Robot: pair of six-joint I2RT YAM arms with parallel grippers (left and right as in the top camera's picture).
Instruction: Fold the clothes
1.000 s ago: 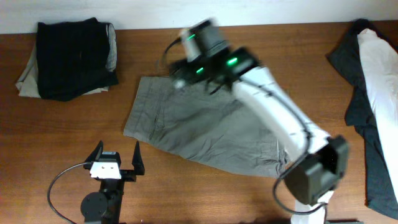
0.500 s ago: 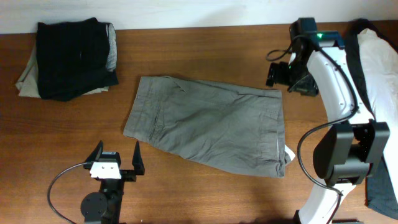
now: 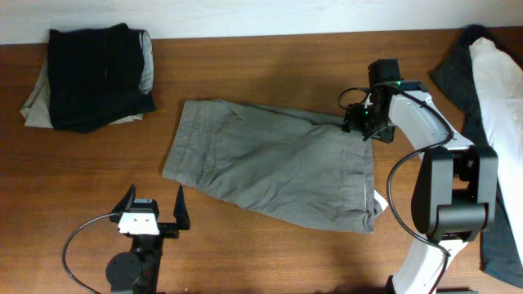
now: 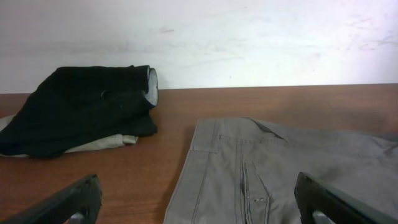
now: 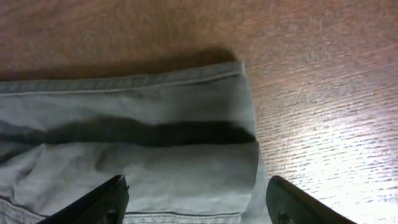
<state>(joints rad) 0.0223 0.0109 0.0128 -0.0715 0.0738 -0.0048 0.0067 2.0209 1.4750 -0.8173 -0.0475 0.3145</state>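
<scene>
Overhead, the right hand (image 3: 360, 122) is hovering partly open (gripping nothing) over a corner of the grey shorts (image 3: 270, 163), probably lining up a pinch for folding.

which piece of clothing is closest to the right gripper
The grey shorts spread mid-table; the right gripper hangs over their corner, unlike the folded black stack.

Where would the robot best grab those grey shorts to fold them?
At the far right corner of the shorts, coming from above: its stitched edge lies flat and free on the table, and the open right gripper hovers just over it.
</scene>
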